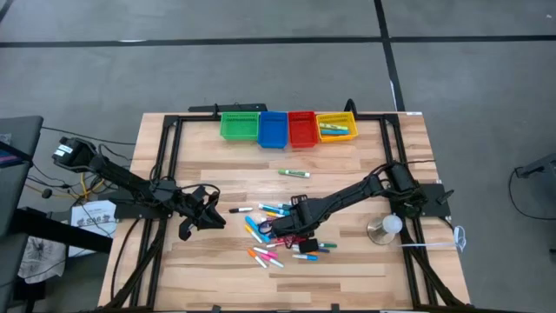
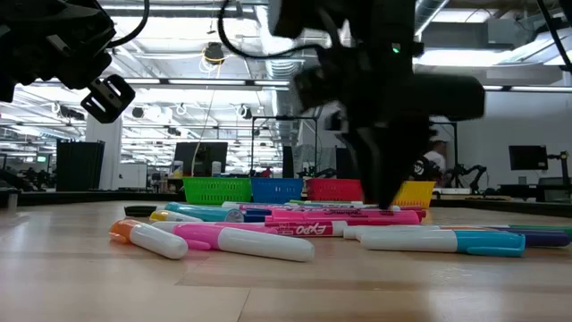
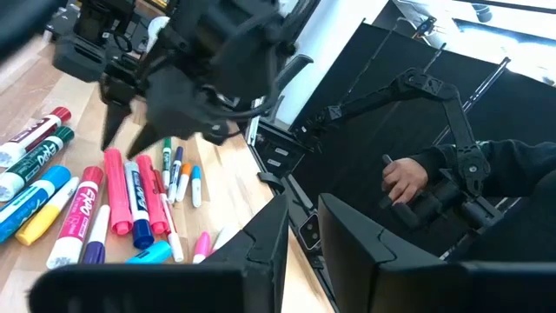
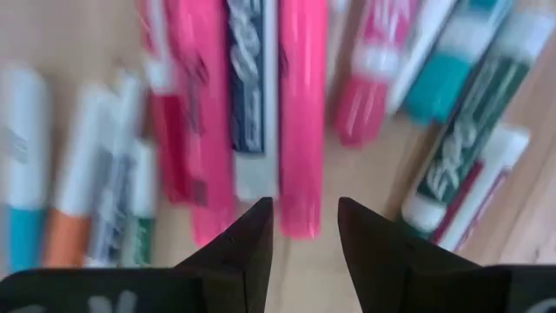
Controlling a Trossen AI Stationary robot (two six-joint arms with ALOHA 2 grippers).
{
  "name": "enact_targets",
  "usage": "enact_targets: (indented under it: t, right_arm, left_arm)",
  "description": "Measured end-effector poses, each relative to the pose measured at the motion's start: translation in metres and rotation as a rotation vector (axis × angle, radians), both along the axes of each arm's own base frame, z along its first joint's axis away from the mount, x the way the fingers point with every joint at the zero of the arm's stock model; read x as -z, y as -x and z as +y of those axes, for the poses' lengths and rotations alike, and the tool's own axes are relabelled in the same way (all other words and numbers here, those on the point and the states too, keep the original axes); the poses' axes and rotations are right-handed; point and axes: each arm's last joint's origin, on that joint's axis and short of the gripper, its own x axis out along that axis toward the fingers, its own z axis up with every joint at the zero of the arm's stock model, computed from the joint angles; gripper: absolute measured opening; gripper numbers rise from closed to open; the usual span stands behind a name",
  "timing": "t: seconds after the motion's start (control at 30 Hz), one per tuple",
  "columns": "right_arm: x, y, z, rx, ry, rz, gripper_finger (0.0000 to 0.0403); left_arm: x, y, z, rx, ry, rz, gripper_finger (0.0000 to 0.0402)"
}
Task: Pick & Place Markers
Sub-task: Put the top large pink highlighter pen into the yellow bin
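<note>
Many markers in pink, blue, orange, green and white lie in a loose pile on the wooden table's middle; the low view shows them lying flat. My right gripper points down over the pile, open. In its wrist view the right gripper has its fingers on either side of the end of a pink marker, with no touch that I can see. My left gripper hovers left of the pile, open, raised above the table. A lone green marker and a black one lie apart.
Four small bins stand in a row at the far edge: green, blue, red and yellow, the yellow with markers inside. A white round object sits by the right arm's base. A person's hand shows beyond the table.
</note>
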Motion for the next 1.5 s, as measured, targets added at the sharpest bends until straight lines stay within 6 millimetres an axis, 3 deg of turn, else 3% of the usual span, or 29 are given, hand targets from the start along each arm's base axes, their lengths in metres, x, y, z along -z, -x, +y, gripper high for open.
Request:
enact_targets:
  t: [0.47,0.87,1.07,1.23,1.5]
  right_arm:
    - [0.022,-0.008,-0.003,0.015,-0.028,0.025,0.0121]
    - [0.021,-0.007,-0.003,0.019,-0.060,0.050,0.0063]
    - [0.022,-0.005,-0.003,0.049,-0.057,0.061,0.0065]
    - [0.015,0.001,-0.004,0.073,-0.044,0.144,0.0066]
    - [-0.013,-0.004,-0.002,0.073,-0.038,0.158,0.0065]
  left_arm:
    - [0.002,-0.001,0.000,-0.002,-0.018,0.007,0.0066]
    - [0.004,-0.001,0.000,-0.008,-0.022,0.018,0.0066]
    - [0.004,-0.001,0.000,-0.008,-0.022,0.018,0.0066]
    - [0.004,-0.001,0.000,-0.008,-0.022,0.018,0.0066]
    - [0.004,-0.001,0.000,-0.008,-0.022,0.018,0.0066]
